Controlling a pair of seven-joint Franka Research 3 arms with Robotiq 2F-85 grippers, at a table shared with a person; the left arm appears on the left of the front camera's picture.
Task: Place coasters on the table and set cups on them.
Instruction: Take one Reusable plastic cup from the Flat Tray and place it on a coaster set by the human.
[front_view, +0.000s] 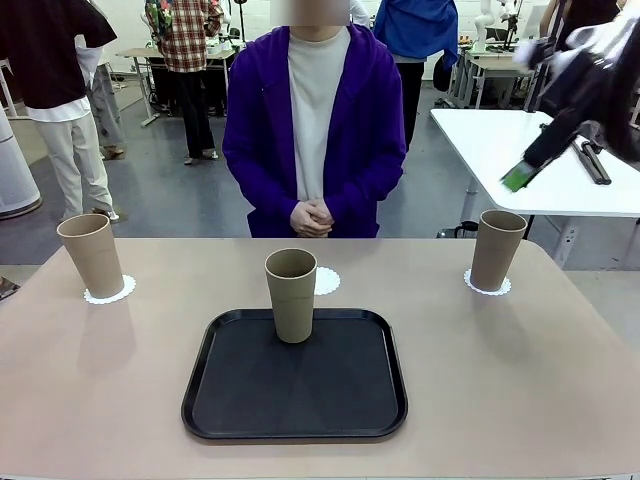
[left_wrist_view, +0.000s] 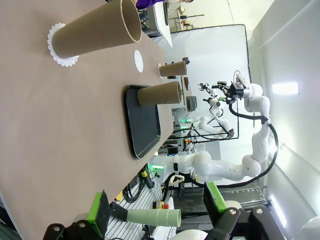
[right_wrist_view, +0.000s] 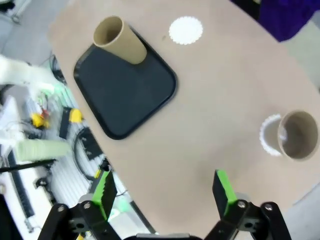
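On the tan table stand three tan cups. The left cup sits on a lacy white coaster, and the right cup sits on another coaster. The middle cup stands upright on the black tray. A third coaster lies bare just behind the tray. My right gripper hovers blurred, high at the far right; in its wrist view it is open and empty above the table. My left gripper is open and empty, off the table's edge, with the left cup ahead.
A person in a purple jacket stands at the far side with hands clasped off the table. A white table with black tools stands at the back right, under my right gripper. Bare tabletop lies on both sides of the tray.
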